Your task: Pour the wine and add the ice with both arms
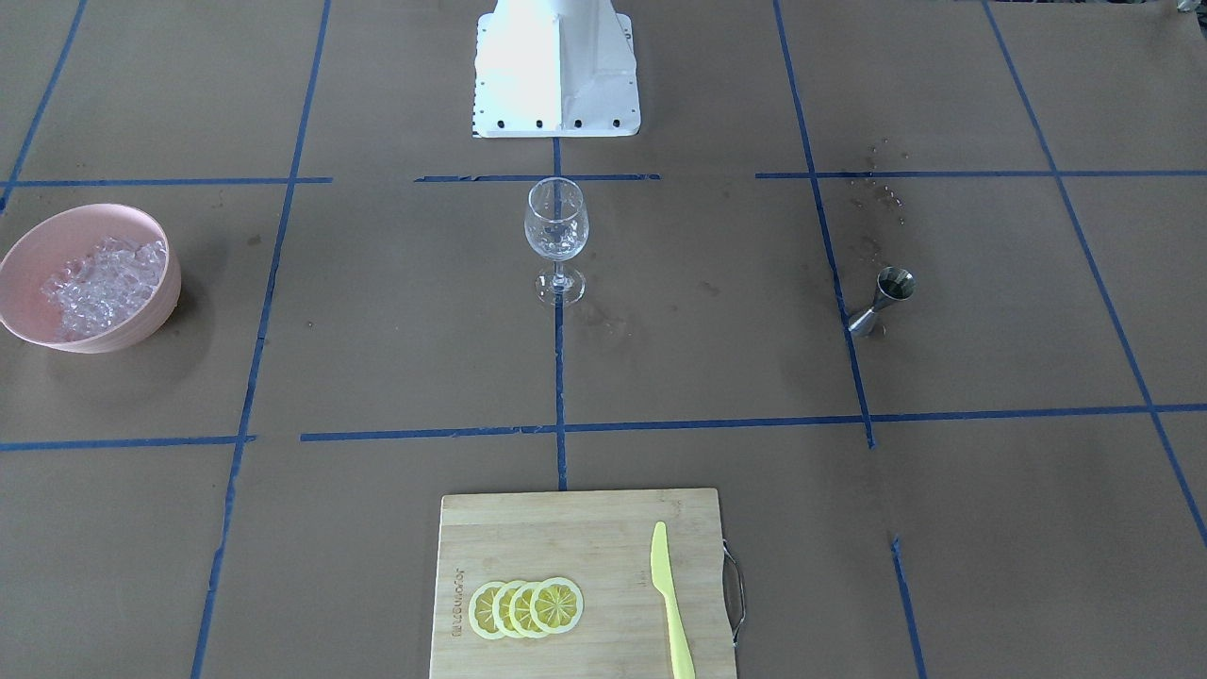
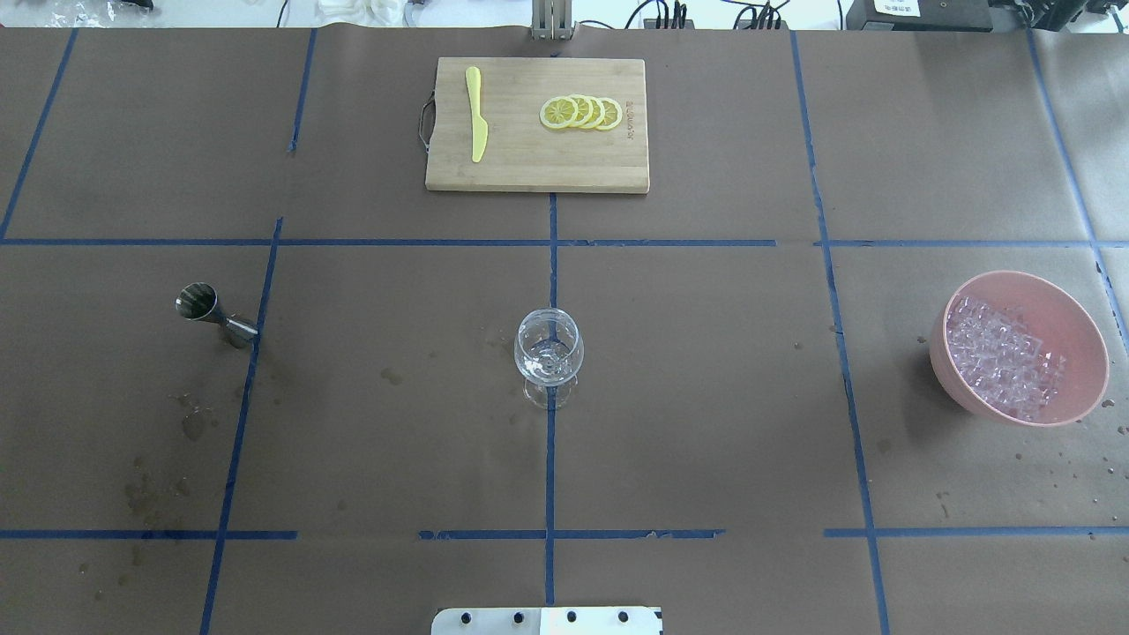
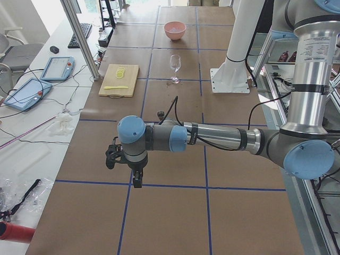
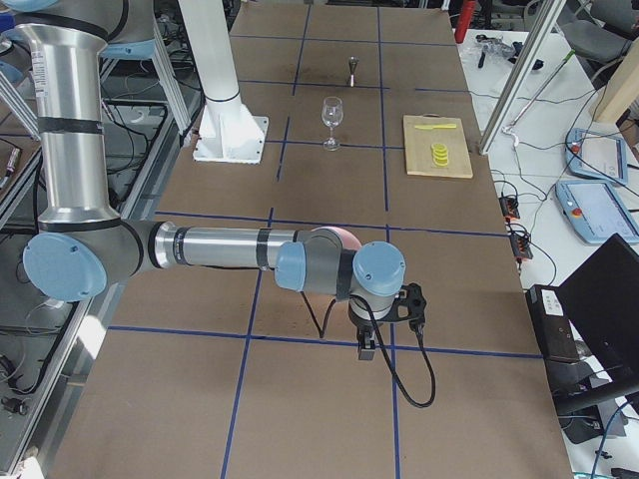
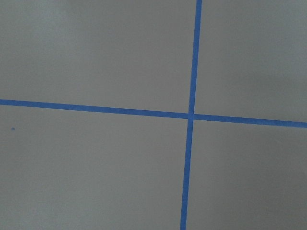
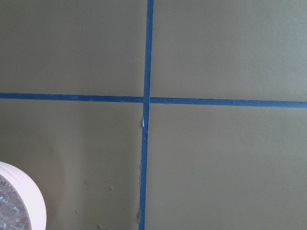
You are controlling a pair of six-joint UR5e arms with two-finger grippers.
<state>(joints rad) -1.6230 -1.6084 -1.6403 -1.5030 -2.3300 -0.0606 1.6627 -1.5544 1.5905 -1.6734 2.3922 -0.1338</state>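
Note:
The ice [image 1: 99,283] is a clear glittering heap in a pink bowl [image 2: 1072,322] at the table's right end. It also shows at the right wrist view's lower left corner [image 6: 5,215]. A clear wine glass [image 2: 549,353] stands upright at the table's middle. A steel jigger [image 2: 212,313] stands upright to the left. My left arm [image 3: 212,138] reaches out over bare table beyond the jigger, its gripper [image 3: 137,180] pointing down. My right arm [image 4: 220,246] reaches out just beyond the bowl, its gripper [image 4: 366,347] pointing down. I cannot tell whether either gripper is open or shut.
A wooden cutting board [image 2: 529,168] at the far middle carries lemon slices [image 2: 582,112] and a yellow knife [image 2: 476,115]. The white pedestal [image 1: 556,66] stands at the near middle. Wet spots [image 2: 159,476] mark the paper near the jigger and the bowl.

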